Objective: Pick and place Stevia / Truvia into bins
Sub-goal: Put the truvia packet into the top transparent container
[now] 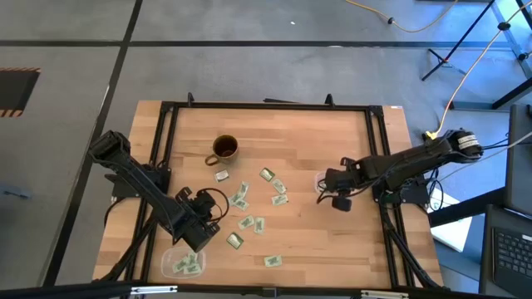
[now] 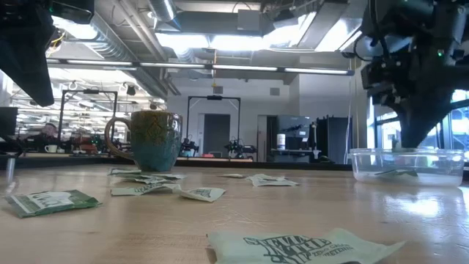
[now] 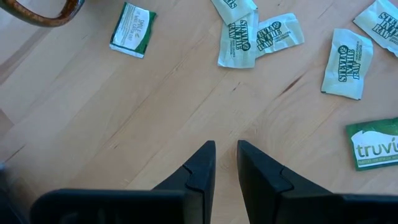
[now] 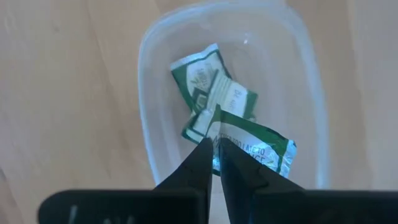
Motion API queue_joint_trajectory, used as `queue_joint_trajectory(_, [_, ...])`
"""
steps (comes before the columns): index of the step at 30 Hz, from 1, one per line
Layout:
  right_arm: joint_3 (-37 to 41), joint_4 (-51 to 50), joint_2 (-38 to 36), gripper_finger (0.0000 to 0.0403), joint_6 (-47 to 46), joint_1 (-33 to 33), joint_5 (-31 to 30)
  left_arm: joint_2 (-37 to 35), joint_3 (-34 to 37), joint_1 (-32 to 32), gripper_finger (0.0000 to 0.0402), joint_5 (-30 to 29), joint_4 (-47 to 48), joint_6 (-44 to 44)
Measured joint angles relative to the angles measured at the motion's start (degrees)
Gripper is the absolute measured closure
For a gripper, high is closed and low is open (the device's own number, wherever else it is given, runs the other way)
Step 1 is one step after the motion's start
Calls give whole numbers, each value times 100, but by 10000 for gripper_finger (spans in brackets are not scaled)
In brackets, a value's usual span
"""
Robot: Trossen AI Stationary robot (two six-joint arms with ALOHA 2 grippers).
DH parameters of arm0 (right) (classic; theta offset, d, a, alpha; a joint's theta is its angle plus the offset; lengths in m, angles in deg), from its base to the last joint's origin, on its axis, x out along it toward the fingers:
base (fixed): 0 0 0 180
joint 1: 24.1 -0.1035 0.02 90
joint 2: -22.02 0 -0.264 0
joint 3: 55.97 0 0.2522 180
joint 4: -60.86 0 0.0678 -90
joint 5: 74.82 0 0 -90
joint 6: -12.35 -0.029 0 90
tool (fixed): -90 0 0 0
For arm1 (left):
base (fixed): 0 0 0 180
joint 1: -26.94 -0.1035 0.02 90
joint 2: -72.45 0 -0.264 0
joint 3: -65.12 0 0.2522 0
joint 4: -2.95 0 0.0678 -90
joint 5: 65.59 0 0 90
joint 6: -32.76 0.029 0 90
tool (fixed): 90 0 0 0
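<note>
Progress: partway, with more loose stock on the desk than binned.

Right gripper (image 4: 216,149) hangs directly over the right-hand shallow clear plastic bin with rounded corners (image 4: 152,130), near the right edge of the light wooden desk (image 1: 332,249). Its fingers are pinched nearly together on the edge of a green and white Truvia paper sachet (image 4: 258,149); the sachet dangles above the bin, not yet released. Under it, two or so green and white sachets (image 4: 208,87) already lie on the bin floor. The low view agrees: sachets show inside the clear bin (image 2: 407,165) under the dark arm.

Left gripper (image 3: 225,155) hovers over bare wood near the front-left of the desk, fingers a narrow gap apart and holding nothing. Just in front of that arm, the second clear plastic bin (image 1: 170,266) holds a few green sachets (image 1: 189,263).

Remaining: about ten sachets are spread across the middle of the desk between the two arms, e.g. one near the brown ceramic mug (image 1: 224,149), a loose cluster (image 1: 241,198) at centre, and one at the front edge (image 1: 273,261). The left wrist view shows several white "Stevia" packets (image 3: 277,34) and a green "truvia" packet (image 3: 376,144) within easy reach.

Judgement: the right arm's step in hand is a drop into its bin; the left arm appears to be between picks. Exact counts inside the bins cannot be read, since the sachets overlap.
</note>
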Motion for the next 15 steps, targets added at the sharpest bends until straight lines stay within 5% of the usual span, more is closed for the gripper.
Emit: queue_joint_trajectory(15, [239,372,0,352,-187,0,94,0,0,-2,341,-8,2,0])
